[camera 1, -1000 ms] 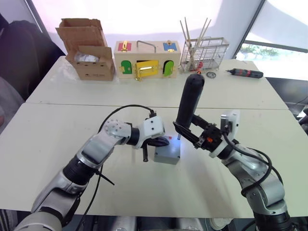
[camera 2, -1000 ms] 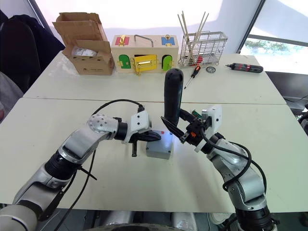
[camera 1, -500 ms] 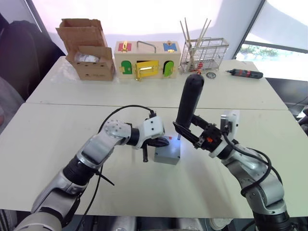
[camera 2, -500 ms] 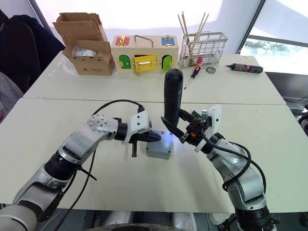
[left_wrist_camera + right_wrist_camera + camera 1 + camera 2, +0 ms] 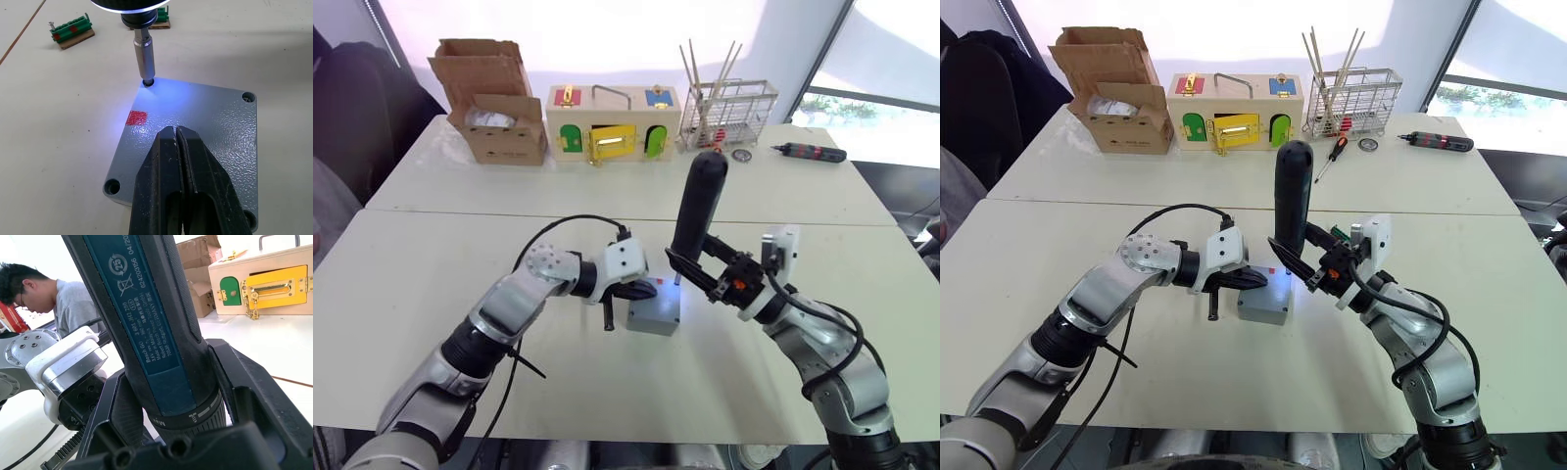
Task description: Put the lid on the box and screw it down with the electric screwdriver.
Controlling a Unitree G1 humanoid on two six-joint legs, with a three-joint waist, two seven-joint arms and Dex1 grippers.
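Screwdriving needs your left pincer (image 5: 178,147), pressed together, bearing on the lid (image 5: 205,127) while your right pincer (image 5: 705,269) grips the electric screwdriver (image 5: 695,211) upright.

The thick black electric screwdriver (image 5: 161,333) carries a blue label. It reads "Bosch GO" and "Robert Bosch".

1. A robotics lab or test room is showing here — two plain white tables (image 5: 440,255) are standing pushed together.
2. Practice props are sitting along the upper part of the frame: a cardboard carton (image 5: 492,101), a wooden latch box (image 5: 612,122), a wire rack (image 5: 728,110).
3. A person (image 5: 46,293) is sitting nearby — bright windows (image 5: 876,59) are glowing at upper right.
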